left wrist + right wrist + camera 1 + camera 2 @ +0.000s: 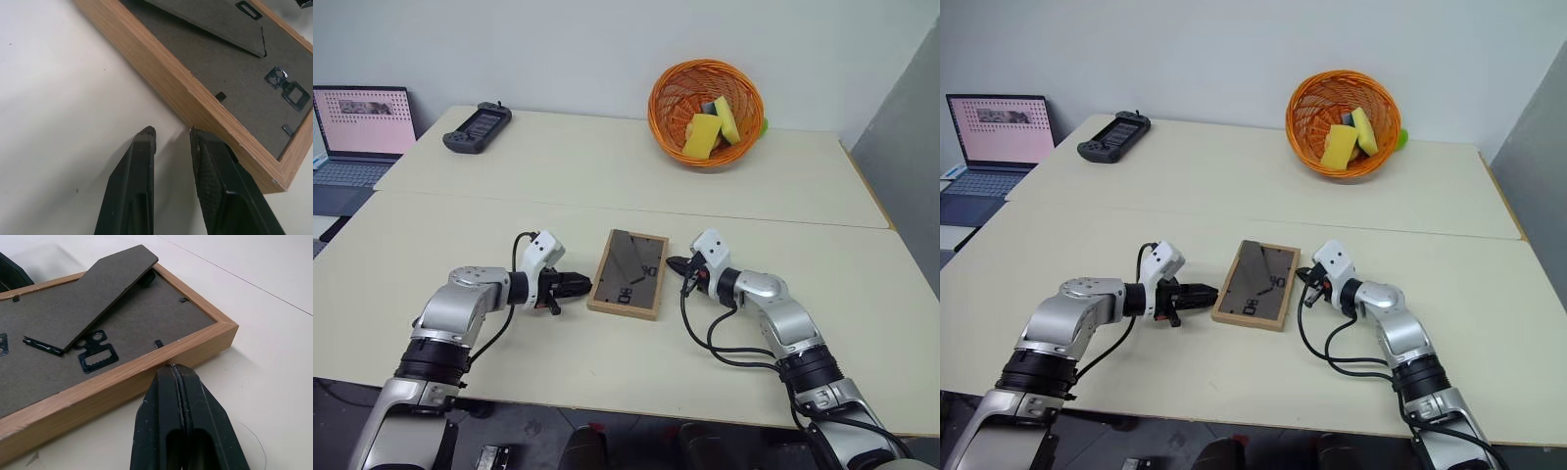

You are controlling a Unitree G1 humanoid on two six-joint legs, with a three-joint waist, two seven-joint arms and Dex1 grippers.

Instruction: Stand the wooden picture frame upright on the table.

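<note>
Two grippers are flanking one frame, and the risks are following from that arrangement. The table (607, 186), a pale beige top with a seam across it, is offering a smooth surface on which a pushed object is likely to slide rather than tip. At its far edge an orange basket (705, 108) holding yellow sponges and a black handheld controller (478, 127) are sitting well apart from the work.

The wooden picture frame (628, 273) is lying face down near the table's front edge, dark back panel up, with its fold-out stand (105, 289) lifted slightly off the panel.

The left gripper (574, 285) is resting just beside the frame's left long edge, its fingers (132, 161) nearly together with a narrow gap and clasping nothing. The right gripper (176, 374) is touching or almost touching the right long edge, its fingers pressed flat together.

Judged risks: squeezing from both sides is inviting the frame to skid or pivot. Lifting one edge could send it toward the front edge. The stand, barely open, may be folding back and letting the frame fall.
</note>
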